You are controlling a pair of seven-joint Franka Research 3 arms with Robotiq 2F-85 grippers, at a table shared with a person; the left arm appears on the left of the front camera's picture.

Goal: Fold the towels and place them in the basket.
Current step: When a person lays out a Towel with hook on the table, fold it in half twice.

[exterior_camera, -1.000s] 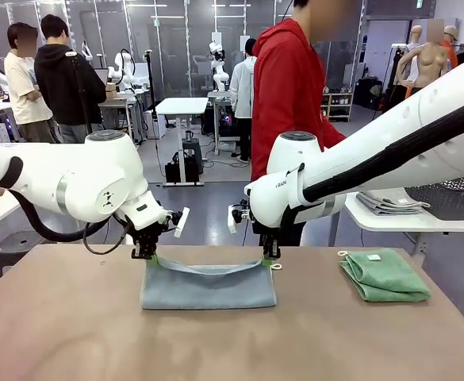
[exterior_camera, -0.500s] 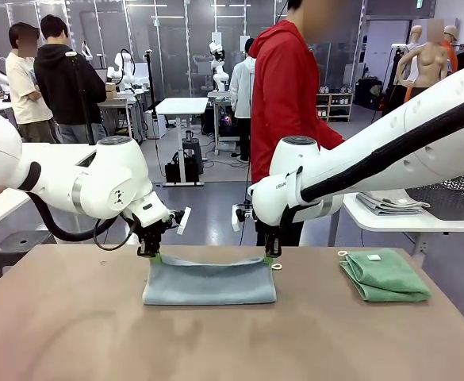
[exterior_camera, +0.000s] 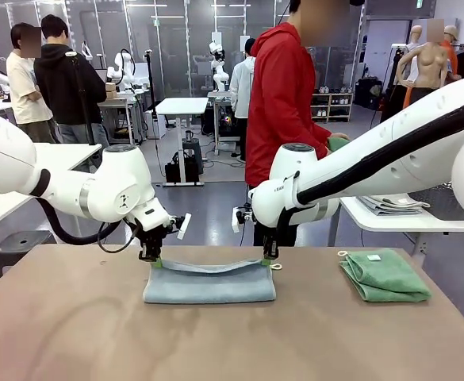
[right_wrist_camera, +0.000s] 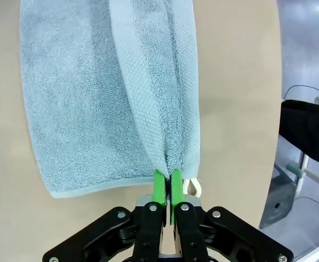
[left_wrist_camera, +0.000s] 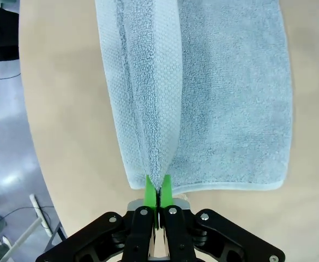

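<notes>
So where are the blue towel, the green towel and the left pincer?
blue towel (exterior_camera: pixel 209 287), front view, middle of the folded cloth.
green towel (exterior_camera: pixel 386 278), front view, middle of its top layer.
left pincer (left_wrist_camera: pixel 157 183), left wrist view, between the green tips shut on the blue towel's edge.

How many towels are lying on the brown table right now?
2. A blue-grey towel lies mid-table, its far corners pinched by the left end effector and the right end effector. A folded green towel sits free toward the robot's right. None seems hidden.

Brown table (exterior_camera: pixel 73 333): blue-grey towel (exterior_camera: pixel 209 284), green towel (exterior_camera: pixel 384 278)
</notes>
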